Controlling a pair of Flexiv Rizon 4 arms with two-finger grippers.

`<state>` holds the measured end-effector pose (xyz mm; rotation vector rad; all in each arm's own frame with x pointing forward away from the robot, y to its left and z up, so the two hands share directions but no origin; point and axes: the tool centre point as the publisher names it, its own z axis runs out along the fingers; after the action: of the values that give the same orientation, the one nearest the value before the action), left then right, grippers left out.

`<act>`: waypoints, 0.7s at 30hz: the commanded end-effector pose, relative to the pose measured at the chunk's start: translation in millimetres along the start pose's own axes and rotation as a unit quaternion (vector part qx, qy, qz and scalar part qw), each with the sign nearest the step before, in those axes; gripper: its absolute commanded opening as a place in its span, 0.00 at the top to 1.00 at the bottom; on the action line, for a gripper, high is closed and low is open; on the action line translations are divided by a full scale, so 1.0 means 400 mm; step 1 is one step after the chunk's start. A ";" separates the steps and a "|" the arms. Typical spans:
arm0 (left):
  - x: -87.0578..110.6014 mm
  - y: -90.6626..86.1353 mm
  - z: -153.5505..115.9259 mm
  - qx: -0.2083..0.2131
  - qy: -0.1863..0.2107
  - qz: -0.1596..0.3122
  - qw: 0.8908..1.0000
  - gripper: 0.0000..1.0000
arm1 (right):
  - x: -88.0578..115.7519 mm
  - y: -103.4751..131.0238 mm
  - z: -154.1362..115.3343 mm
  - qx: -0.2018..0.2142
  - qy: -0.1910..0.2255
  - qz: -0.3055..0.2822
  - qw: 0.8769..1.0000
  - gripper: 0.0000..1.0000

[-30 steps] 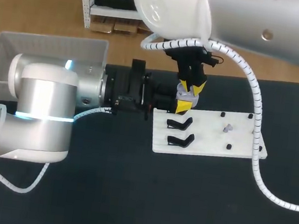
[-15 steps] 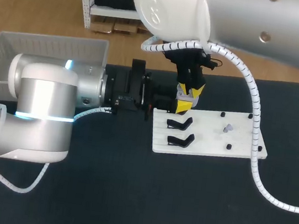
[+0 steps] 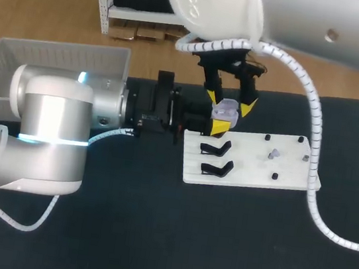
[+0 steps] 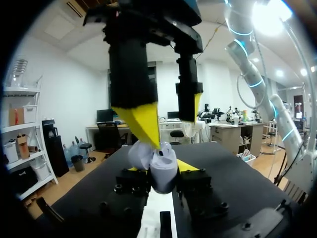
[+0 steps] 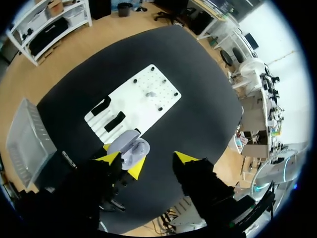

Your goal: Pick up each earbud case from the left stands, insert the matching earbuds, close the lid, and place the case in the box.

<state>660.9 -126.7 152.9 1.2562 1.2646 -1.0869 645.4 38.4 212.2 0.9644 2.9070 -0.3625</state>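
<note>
Glossy pale plastic earbud case (image 3: 226,108), matt white board (image 3: 254,173), matt black tabletop (image 3: 184,242), translucent plastic box (image 3: 57,54)

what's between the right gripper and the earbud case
Nothing visible. The right gripper hangs open just above the earbud case, which the left gripper holds with its lid open.

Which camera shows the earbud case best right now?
Right wrist view: it looks down on the earbud case, lid open. Head view shows it small; left wrist view shows it close, partly behind the right gripper.
</note>
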 end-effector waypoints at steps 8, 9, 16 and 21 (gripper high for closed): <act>0.003 -0.006 0.000 -0.005 -0.003 0.003 1.000 1.00 | -0.019 -0.172 0.037 -0.201 -0.028 -0.123 0.971 0.00; 0.003 -0.006 0.000 -0.005 -0.003 0.003 1.000 1.00 | -0.022 -0.176 0.039 -0.203 -0.033 -0.127 0.970 0.00; 0.003 -0.006 0.000 -0.005 -0.003 0.003 1.000 1.00 | -0.042 -0.211 0.058 -0.234 -0.036 -0.150 0.960 0.00; 0.003 -0.006 0.000 -0.005 -0.003 0.003 1.000 1.00 | -0.052 -0.215 0.074 -0.197 -0.049 -0.139 0.969 0.00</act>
<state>660.5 -126.5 153.0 1.2573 1.2649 -1.0865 618.5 -37.4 206.1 0.5064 2.9199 -0.1070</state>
